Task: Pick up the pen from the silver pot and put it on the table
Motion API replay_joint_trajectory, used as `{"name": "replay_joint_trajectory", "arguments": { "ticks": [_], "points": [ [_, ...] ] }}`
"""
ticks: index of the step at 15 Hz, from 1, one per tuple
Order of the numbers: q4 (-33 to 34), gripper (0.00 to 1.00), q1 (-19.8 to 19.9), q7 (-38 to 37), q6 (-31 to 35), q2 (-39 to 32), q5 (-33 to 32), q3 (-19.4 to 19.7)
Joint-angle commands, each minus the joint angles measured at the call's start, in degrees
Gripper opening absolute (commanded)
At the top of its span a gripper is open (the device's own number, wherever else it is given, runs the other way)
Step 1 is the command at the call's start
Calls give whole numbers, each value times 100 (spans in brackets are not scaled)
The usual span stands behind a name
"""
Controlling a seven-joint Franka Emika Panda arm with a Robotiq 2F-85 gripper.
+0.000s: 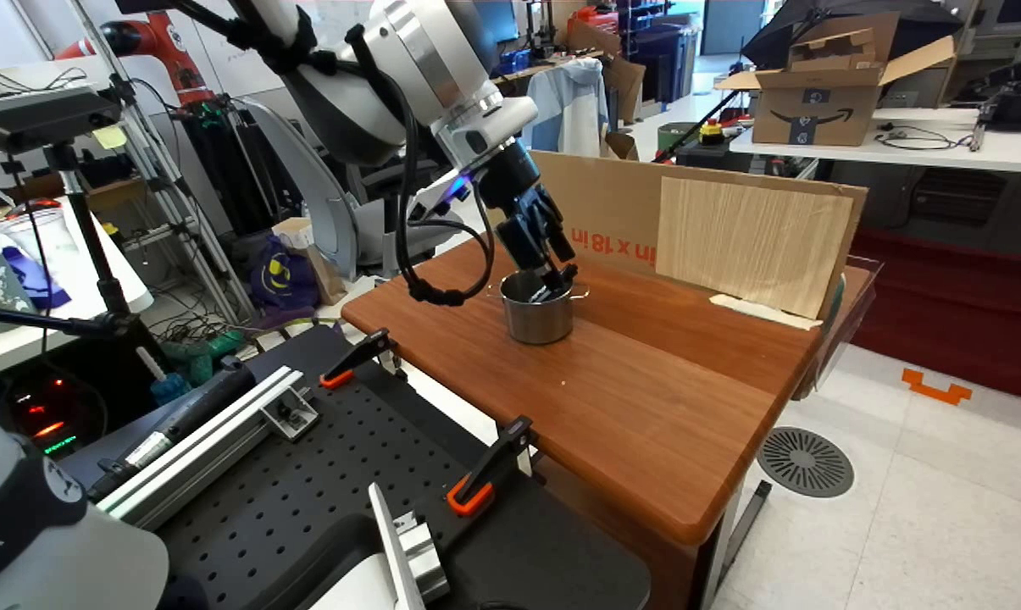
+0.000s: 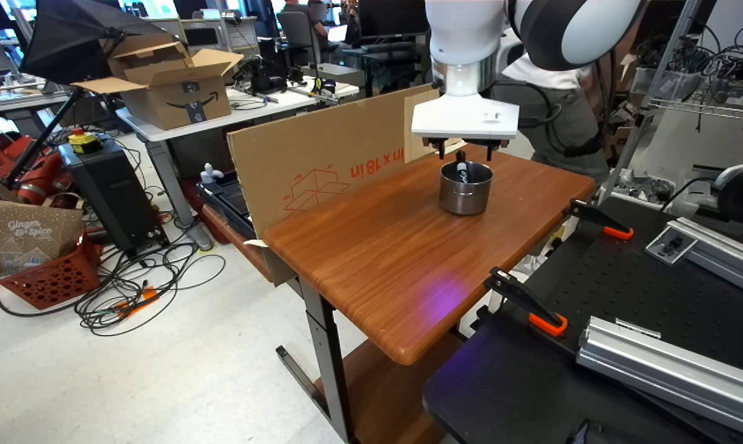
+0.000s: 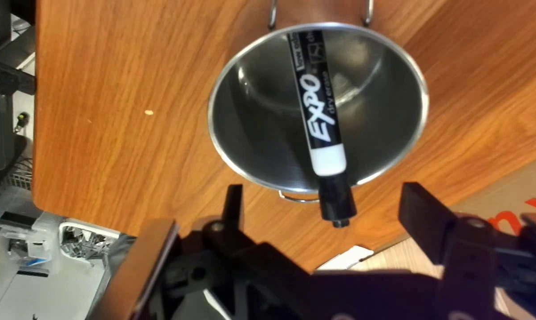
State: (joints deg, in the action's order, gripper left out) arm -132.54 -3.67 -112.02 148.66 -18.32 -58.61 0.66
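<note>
Wrist view: black Expo dry-erase marker (image 3: 319, 100) stood tilted in the silver metal pot (image 3: 268, 138) at upper centre, capped end projecting past the lower rim. Robotiq gripper (image 3: 322, 207), lower frame, had its jaws spread wide either side of that end, holding nothing. In both exterior views the pot sat upright on the wooden table (image 1: 663, 407).

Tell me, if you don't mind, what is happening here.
A robot arm has its open jaws near the top of a silver pot on the wooden table. A black Expo marker leans inside, one end poking above the rim. Nothing is gripped yet; the job is to move the marker onto the table.
</note>
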Motion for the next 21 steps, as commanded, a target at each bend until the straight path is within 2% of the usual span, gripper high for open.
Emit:
{"name": "replay_joint_trajectory", "arguments": {
  "ticks": [1,8,9,11,15,21],
  "points": [
    [14,58,-58,-57,169,-75,-103,115],
    [18,3,-61,-28,164,-78,-102,116],
    [16,0,-59,-23,164,-79,-100,116],
    [16,5,-54,2,165,-73,-82,113],
    [13,5,-52,134,112,5,-13,78],
    [-9,5,-20,756,-13,449,239,-19]
  ]
}}
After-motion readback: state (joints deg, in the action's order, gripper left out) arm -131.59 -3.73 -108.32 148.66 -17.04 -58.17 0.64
